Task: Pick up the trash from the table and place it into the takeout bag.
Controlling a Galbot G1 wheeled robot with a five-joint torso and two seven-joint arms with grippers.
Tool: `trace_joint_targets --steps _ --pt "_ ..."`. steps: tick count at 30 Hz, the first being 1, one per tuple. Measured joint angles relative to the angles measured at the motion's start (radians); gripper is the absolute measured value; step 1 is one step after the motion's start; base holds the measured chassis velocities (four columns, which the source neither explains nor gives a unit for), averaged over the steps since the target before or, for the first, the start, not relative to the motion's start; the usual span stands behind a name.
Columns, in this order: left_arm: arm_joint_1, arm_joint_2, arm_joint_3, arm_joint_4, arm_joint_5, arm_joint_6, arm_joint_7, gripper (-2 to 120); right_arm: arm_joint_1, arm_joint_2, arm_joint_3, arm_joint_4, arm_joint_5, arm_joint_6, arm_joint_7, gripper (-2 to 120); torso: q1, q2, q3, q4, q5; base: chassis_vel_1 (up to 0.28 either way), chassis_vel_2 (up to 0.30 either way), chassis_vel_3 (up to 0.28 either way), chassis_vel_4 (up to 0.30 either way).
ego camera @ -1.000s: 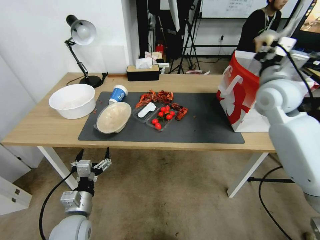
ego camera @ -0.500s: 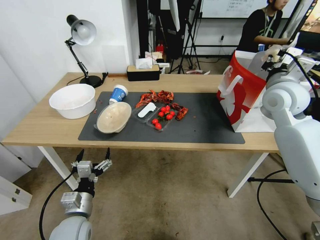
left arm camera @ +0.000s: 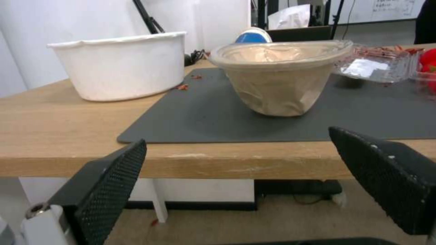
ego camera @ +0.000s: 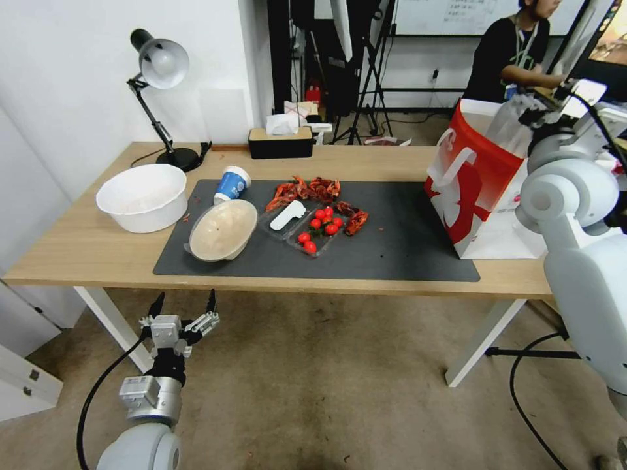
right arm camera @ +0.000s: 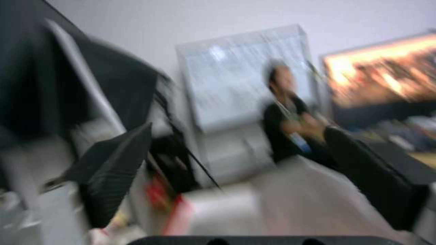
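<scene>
Left end effector hangs below the bench, fingers apart. Right end effector, fingers spread, is up by the takeout bag at three o'clock. Beige bowl sits on the mat.

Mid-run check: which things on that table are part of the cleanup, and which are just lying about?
Job: beige lidded bowl; blue-and-white paper cup; clear tray of tomatoes; red shell scraps; takeout bag.

Lying about: white basin; desk lamp; tissue box.
</scene>
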Motion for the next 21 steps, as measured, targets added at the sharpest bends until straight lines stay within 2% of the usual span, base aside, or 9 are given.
trace_joint_targets --steps 1,2,4,5,7,9,12,17,21 --pt "0.0 0.0 0.0 0.0 0.0 0.0 0.0 100 0.0 0.0 0.0 0.0 0.0 0.0 0.0 97 0.0 0.0 0.0 0.0 0.0 0.0 0.0 0.0 0.0" --pt "-0.001 0.0 0.001 0.002 0.0 0.0 0.0 100 -0.016 -0.007 -0.008 0.012 -0.011 0.104 -0.096 100 0.0 0.0 0.0 0.0002 -0.0001 0.0 0.0 0.0 0.0" --pt "-0.002 -0.001 0.002 0.003 0.001 0.0 0.0 100 -0.048 -0.016 -0.018 0.048 -0.001 0.211 -0.209 100 0.0 0.0 0.0 0.0002 -0.0001 0.0 0.0 0.0 0.0" --pt "-0.002 -0.001 0.002 0.003 0.001 0.0 0.0 100 -0.048 -0.016 -0.018 0.048 -0.001 0.211 -0.209 100 0.0 0.0 0.0 0.0002 -0.0001 0.0 0.0 0.0 0.0" --pt "-0.003 0.0 0.003 0.005 0.001 0.0 0.0 100 -0.122 -0.033 -0.027 0.113 0.019 0.299 -0.358 100 0.0 0.0 0.0 0.0003 -0.0004 0.0 0.0 0.0 0.0" --pt "-0.003 0.001 0.003 0.005 0.001 0.0 0.0 100 -0.143 -0.037 -0.029 0.127 0.02 0.314 -0.391 100 0.0 0.0 0.0 0.0 0.0 0.0 0.0 0.0 0.0" --pt "-0.003 0.004 0.0 0.005 -0.001 -0.001 -0.001 100 -0.296 -0.059 -0.032 0.222 -0.004 0.369 -0.542 100 0.0 0.0 0.0 -0.0001 -0.0002 0.0 0.0 0.0 0.0" --pt "-0.003 0.007 -0.003 0.006 -0.004 -0.002 -0.001 100 -0.475 -0.047 -0.03 0.285 -0.137 0.409 -0.592 100 0.0 0.0 0.0 0.0001 -0.0001 0.0 0.0 0.0 0.0" --pt "-0.003 0.01 -0.003 0.007 -0.006 -0.003 -0.002 100 -0.692 0.007 -0.016 0.331 -0.34 0.423 -0.54 100 0.0 0.0 0.0 0.0 0.0002 0.0 0.0 0.0 0.0"
